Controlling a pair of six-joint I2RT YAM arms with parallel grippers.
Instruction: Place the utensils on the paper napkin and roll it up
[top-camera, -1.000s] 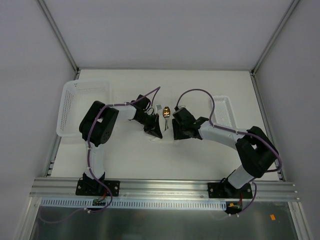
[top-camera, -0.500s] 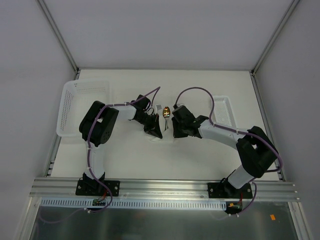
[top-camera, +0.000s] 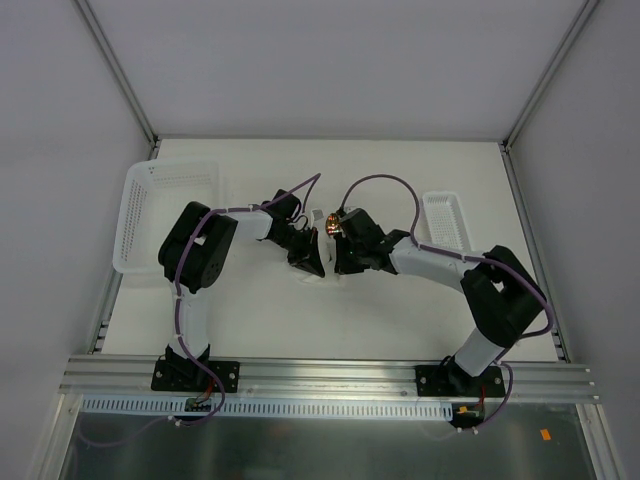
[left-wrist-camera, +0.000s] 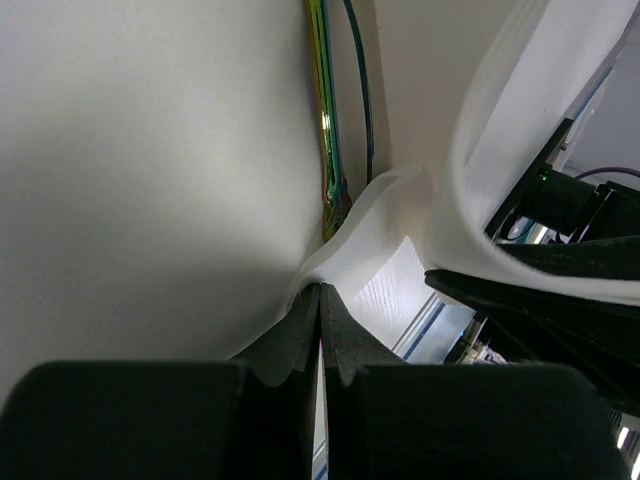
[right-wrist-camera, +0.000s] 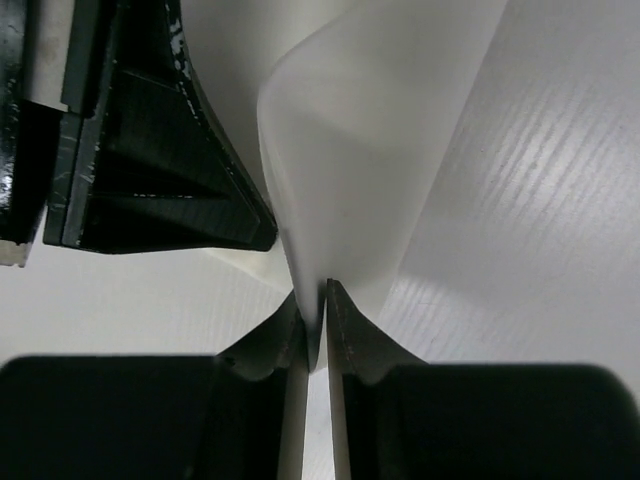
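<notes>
The white paper napkin (left-wrist-camera: 180, 170) is lifted and curled at the table's middle, pinched by both grippers. My left gripper (left-wrist-camera: 320, 300) is shut on one edge of it; it shows in the top view (top-camera: 312, 262) too. My right gripper (right-wrist-camera: 312, 300) is shut on the napkin (right-wrist-camera: 370, 150) as well, right beside the left one (top-camera: 338, 262). The spoon's handle (left-wrist-camera: 327, 130) and the slim dark fork (left-wrist-camera: 362, 90) lie side by side against the napkin. The gold spoon bowl (top-camera: 334, 227) peeks out between the arms.
A large white perforated basket (top-camera: 165, 215) stands at the left and a smaller one (top-camera: 445, 222) at the right. The left gripper's black fingers (right-wrist-camera: 150, 150) fill the upper left of the right wrist view.
My right gripper has moved left, closer to the left gripper, and now covers more of the spoon. The left arm has hardly moved.
</notes>
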